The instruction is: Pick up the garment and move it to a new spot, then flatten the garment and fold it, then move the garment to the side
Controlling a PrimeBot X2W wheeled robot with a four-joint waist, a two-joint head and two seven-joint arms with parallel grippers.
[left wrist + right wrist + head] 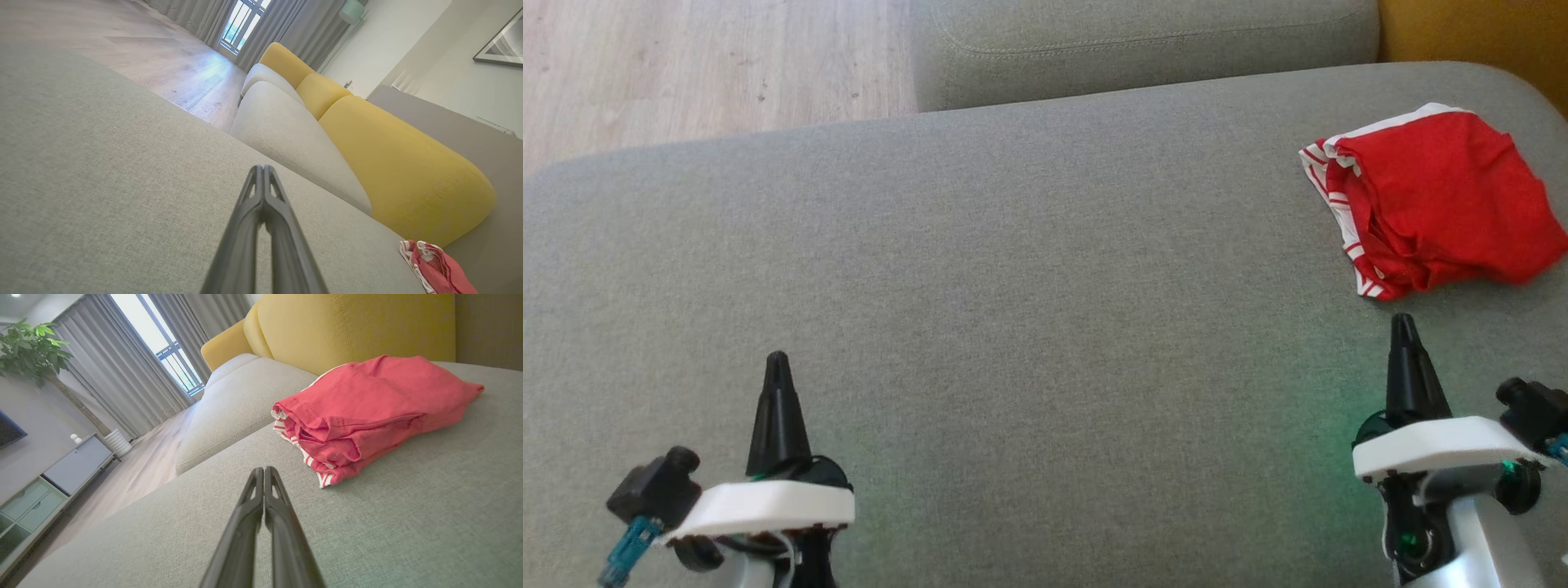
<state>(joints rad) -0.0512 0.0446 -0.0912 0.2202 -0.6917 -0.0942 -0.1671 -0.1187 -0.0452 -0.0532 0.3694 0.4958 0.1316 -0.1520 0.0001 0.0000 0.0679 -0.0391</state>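
The garment [1437,200] is red with red-and-white striped trim, lying in a folded bundle at the far right of the grey cushion [1013,269]. It also appears in the right wrist view as the garment [367,412] and at the lower right of the left wrist view as the garment [437,267]. My right gripper [1402,320] is shut and empty, hovering just in front of the garment's near edge. Its tips [264,470] are pressed together. My left gripper [777,358] is shut and empty over bare cushion at the lower left, its tips [262,168] together.
A second grey seat cushion [1143,49] lies beyond the work cushion. Yellow backrests [392,163] run along the right side. Wooden floor [703,65] lies past the cushion's far left edge. A cabinet [61,473], curtains and a plant stand across the room.
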